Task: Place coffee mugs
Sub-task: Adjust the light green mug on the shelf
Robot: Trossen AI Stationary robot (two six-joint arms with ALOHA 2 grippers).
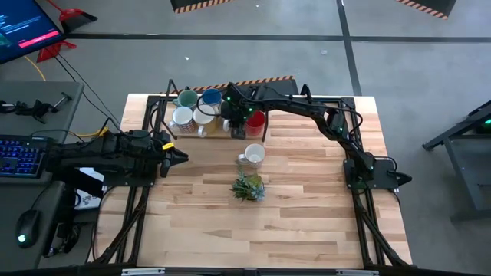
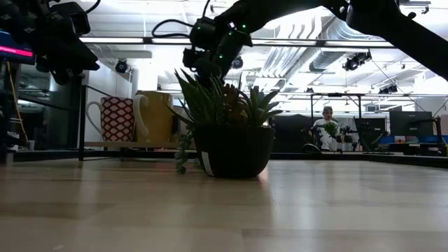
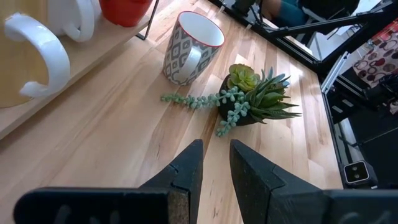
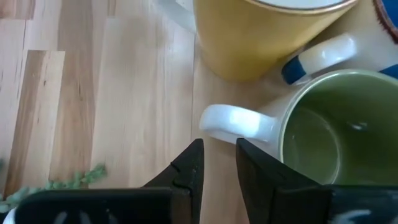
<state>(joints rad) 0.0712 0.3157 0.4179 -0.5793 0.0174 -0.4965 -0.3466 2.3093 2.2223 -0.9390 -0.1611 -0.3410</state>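
Several coffee mugs stand on a low wooden shelf [image 1: 219,132] at the table's far side: teal [image 1: 186,98], blue [image 1: 210,97], white, yellow, red [image 1: 255,120]. My right gripper [image 1: 236,107] hangs over them, slanting down. In its wrist view its fingers [image 4: 217,149] stand slightly open just short of the white handle [image 4: 236,123] of a mug with an olive-green inside [image 4: 323,137], beside a yellow mug [image 4: 267,37]. A patterned mug [image 3: 189,46] stands upright on the table. My left gripper [image 3: 216,149] waits open at the left.
A small potted plant [image 1: 249,186] with trailing stems sits mid-table, just nearer than the patterned mug [image 1: 252,156]. It fills the middle of the low view [image 2: 231,133]. Bare wood lies across the near half of the table [image 1: 261,230].
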